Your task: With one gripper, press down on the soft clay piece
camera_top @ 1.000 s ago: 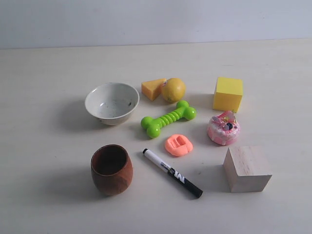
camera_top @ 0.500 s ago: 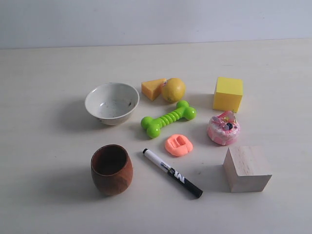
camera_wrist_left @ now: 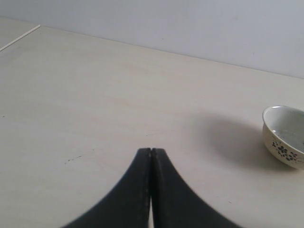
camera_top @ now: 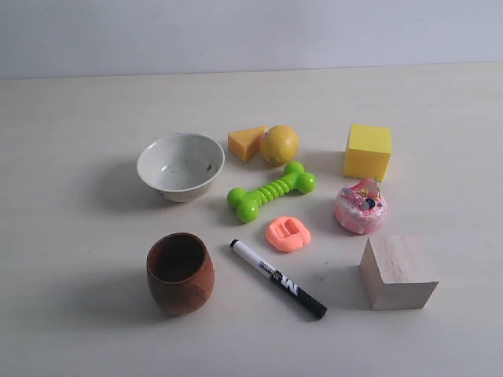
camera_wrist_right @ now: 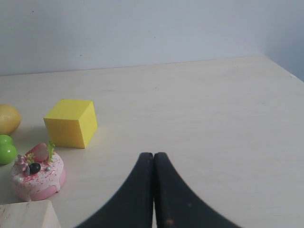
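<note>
The soft clay piece is a flattened salmon-orange disc with a squarish dent, lying mid-table between the green toy bone and the black-and-white marker. No arm or gripper shows in the exterior view. In the left wrist view my left gripper is shut, its black fingertips pressed together over bare table, with the white bowl off to one side. The right wrist view has my right gripper shut with nothing in it, apart from the yellow cube and the pink toy cake. The clay is out of both wrist views.
A white bowl, cheese wedge and lemon stand behind the clay. A yellow cube, pink toy cake and wooden block are to its right. A brown cup stands front left.
</note>
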